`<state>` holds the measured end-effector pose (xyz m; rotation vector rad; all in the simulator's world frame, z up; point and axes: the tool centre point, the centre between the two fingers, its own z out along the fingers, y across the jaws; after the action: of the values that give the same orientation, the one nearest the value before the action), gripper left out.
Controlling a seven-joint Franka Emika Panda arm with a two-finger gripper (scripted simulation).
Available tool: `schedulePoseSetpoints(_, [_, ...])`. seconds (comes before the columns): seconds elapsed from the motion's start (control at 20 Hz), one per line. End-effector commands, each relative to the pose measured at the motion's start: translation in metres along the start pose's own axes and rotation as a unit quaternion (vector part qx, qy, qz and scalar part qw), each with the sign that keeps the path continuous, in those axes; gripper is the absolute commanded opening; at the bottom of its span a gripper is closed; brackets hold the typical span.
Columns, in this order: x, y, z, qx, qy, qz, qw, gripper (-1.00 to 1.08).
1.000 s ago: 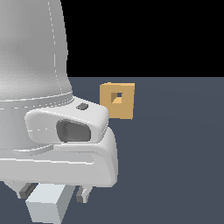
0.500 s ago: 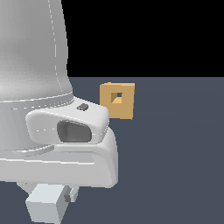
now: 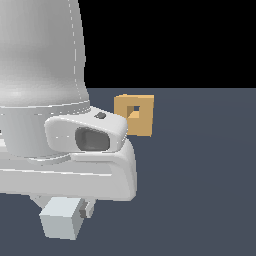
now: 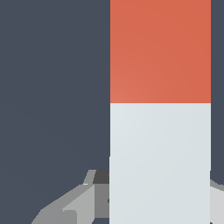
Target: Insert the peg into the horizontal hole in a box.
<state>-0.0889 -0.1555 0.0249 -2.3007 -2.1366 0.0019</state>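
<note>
Peg [image 4: 160,131]: one, held low under the arm [image 3: 45,110]. Wrist view fills with its flat side, long axis running straight away from the gripper [image 4: 160,197], grey-white half nearest the fingers, red end farthest out. In the exterior view only the pale square butt end shows [image 3: 61,219], facing the camera, so the bar runs away from the camera into the scene; red end not visible there.

Gripper: fingers [image 4: 78,205] sit against the grey part of the peg on both sides, clamped on it. Peg hides most of the pads in the wrist view, so contact detail is partly blocked.

Box [image 3: 134,115]: one, tan, resting on the dark floor [image 3: 200,175] beyond the peg, well apart from it and off to the exterior view's right of the peg's end. One square hole [image 3: 133,110] through the centre of its face, face turned toward the camera. Peg not in the hole.
</note>
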Motion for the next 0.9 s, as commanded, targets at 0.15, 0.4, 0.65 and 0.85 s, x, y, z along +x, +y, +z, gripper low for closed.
schedulePoseSetpoints(0.15, [0.03,0.006,-0.01,-0.001,0.0,0.008,1.0,-1.0])
schedulePoseSetpoints(0.4, [0.071,0.015,-0.023,-0.001,0.0,0.019,0.9998,-1.0])
schedulePoseSetpoints(0.65, [0.121,0.027,-0.039,-0.001,0.0,0.034,0.9994,-1.0])
schedulePoseSetpoints(0.85, [0.159,0.038,-0.051,-0.001,0.0,0.045,0.999,-1.0])
